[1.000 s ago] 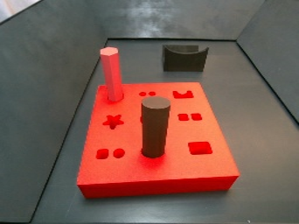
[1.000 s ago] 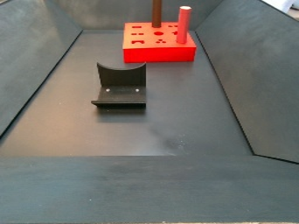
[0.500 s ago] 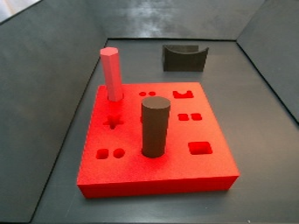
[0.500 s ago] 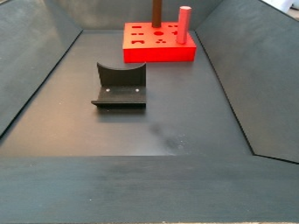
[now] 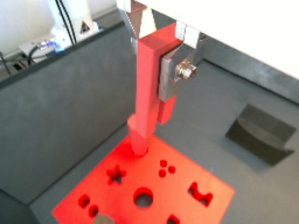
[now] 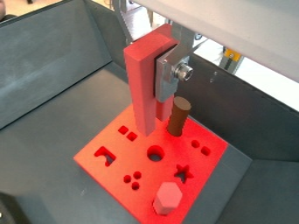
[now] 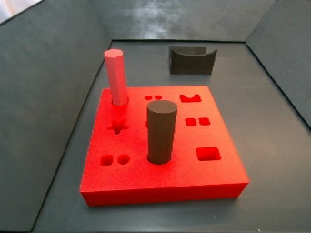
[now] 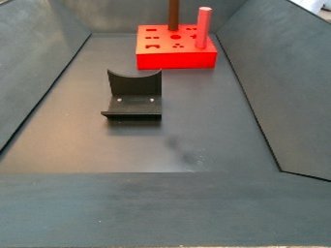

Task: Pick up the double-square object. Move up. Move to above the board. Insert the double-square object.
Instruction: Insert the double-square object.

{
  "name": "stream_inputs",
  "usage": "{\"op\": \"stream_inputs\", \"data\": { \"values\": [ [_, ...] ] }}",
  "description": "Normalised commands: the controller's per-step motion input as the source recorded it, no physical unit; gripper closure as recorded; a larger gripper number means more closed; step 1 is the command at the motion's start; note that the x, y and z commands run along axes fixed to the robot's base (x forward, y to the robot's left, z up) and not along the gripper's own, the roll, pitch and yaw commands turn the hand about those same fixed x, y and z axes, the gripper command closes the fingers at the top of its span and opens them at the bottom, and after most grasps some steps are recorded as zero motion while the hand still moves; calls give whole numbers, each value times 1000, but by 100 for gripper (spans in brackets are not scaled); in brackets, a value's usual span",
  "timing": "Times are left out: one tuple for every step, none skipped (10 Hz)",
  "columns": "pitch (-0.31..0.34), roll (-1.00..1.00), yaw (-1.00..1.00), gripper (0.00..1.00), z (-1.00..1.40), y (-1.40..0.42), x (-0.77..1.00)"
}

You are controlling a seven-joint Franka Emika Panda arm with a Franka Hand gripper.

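In both wrist views my gripper (image 5: 156,66) (image 6: 158,74) is shut on the double-square object (image 5: 146,96) (image 6: 142,96), a long thin red bar. The bar hangs upright above the board (image 5: 181,179) (image 6: 128,157), and its lower end is high over the board's top. It does not touch the board. The board is a flat red block with star, square and round cut-outs, also seen in both side views (image 7: 158,182) (image 8: 175,60). Neither the gripper nor the bar shows in the side views.
A thick red hexagonal peg (image 7: 115,77) (image 8: 203,27) (image 6: 167,203) and a dark grey cylinder (image 7: 161,132) (image 8: 172,15) (image 6: 177,118) stand upright in the board. The dark fixture (image 7: 191,59) (image 8: 134,94) (image 5: 263,133) stands on the grey floor apart from the board. Grey walls enclose the floor.
The star cut-out beside the hexagonal peg looks darker and less distinct than one second ago. Nothing else has visibly moved in the side views.
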Motion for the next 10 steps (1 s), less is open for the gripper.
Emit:
{"op": "stream_inputs", "data": {
  "values": [
    [-136, 0, -269, 100, -480, -409, 611],
    [-103, -17, -714, 100, -346, -274, 209],
    [-84, -39, -863, 100, -237, -194, 69],
    [-96, -76, -826, 100, -197, -134, 157],
    [-100, -70, -789, 100, -211, -114, 220],
    [-84, 0, -763, 100, -506, -186, 271],
    [-80, 57, -771, 100, -631, -209, 266],
    [-107, 16, -771, 100, -563, -183, 271],
    [-107, 0, -763, 100, -514, -171, 289],
    [-87, 0, -766, 100, -483, -163, 297]
  ]
}}
